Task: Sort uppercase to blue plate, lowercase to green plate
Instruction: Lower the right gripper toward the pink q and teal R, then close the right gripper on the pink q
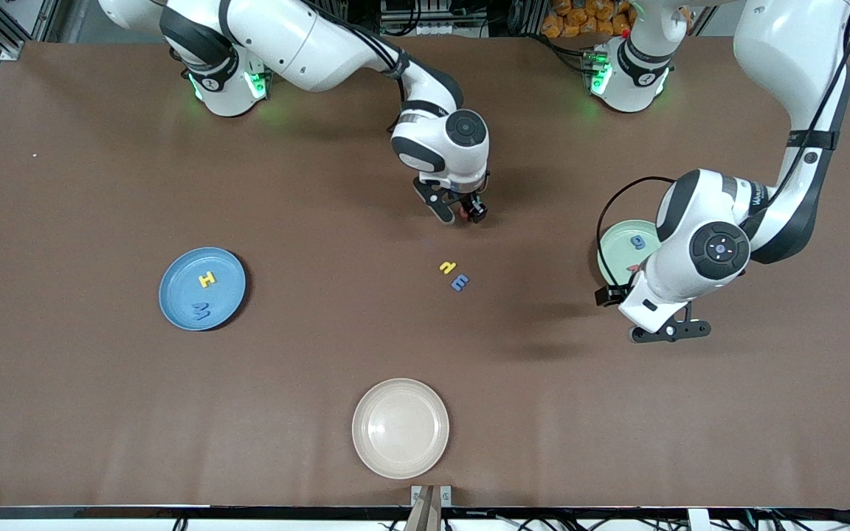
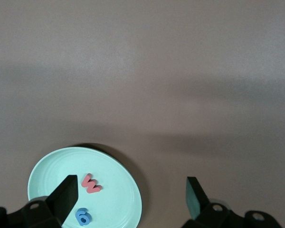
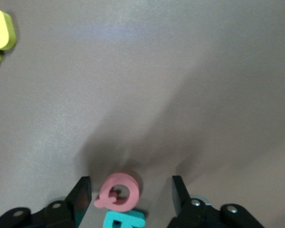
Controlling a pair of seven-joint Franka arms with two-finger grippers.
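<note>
Toward nine o'clock on the table, as the front camera sees it, the blue plate [image 1: 174, 284] carries the yellow H [image 1: 207, 279] and the blue M [image 1: 200, 311]. At six o'clock sits a cream plate [image 1: 366, 413].

Near the centre, the right gripper [image 1: 462, 216] is down at the tabletop. Its fingers [image 3: 83, 194] are parted, one on each side of the red Q [image 3: 118, 191], with a gap showing, so nothing is clamped. A teal letter [image 3: 123, 221] touches the Q. At about six o'clock from this gripper lie the small yellow letter [image 1: 447, 267] and the blue m [image 1: 460, 282], just beside each other.

At three o'clock, the green plate [image 1: 617, 254] holds the blue g [image 1: 638, 242] and the red w [image 2: 90, 183]. The left gripper [image 1: 670, 332] waits over bare table at the plate's five o'clock, spread wide and holding nothing.
</note>
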